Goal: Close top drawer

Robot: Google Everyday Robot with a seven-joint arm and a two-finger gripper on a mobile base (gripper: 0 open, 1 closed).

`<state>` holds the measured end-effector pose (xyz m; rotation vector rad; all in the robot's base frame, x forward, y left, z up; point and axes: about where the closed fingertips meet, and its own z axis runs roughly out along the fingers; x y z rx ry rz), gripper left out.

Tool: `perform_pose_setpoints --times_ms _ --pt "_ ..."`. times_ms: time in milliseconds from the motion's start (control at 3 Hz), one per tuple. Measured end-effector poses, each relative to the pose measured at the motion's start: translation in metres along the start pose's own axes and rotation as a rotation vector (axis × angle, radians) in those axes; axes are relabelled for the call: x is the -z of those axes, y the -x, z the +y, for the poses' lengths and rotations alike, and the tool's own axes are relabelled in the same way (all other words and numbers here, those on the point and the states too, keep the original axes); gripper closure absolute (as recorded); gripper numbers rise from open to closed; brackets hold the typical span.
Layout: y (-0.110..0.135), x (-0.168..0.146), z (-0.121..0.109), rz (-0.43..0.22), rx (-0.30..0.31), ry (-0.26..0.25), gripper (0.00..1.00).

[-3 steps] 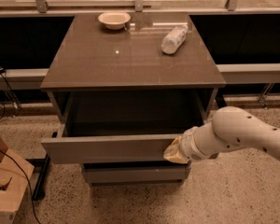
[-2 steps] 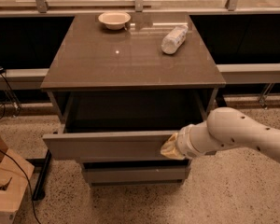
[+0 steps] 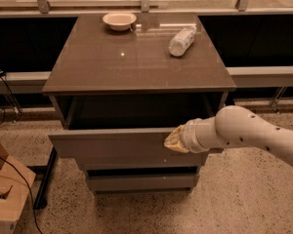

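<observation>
The top drawer is a wide grey drawer with a flat handleless front. It stands pulled out a short way from under the cabinet's brown top. My gripper comes in from the right on a white arm and rests against the right part of the drawer's front panel, near its upper edge. The drawer's inside is dark and mostly hidden under the cabinet top.
A cream bowl and a lying plastic bottle sit on the cabinet top. A narrower lower drawer front is below. A cardboard box and cables are at the left on the speckled floor.
The gripper has moved left along the drawer front and the drawer has slid back toward the cabinet, showing less of its inside.
</observation>
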<state>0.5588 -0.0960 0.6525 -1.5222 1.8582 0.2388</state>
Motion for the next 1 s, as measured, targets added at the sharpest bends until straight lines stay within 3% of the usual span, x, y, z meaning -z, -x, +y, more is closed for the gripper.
perform_pose_setpoints --times_ms 333,667,1000 --pt "0.0038 -0.0021 -0.0281 -0.024 0.016 -0.032 0.11" --pt "0.0038 -0.0021 -0.0284 -0.024 0.016 -0.032 0.00" --pt "0.0038 -0.0021 -0.0284 -0.024 0.016 -0.032 0.00"
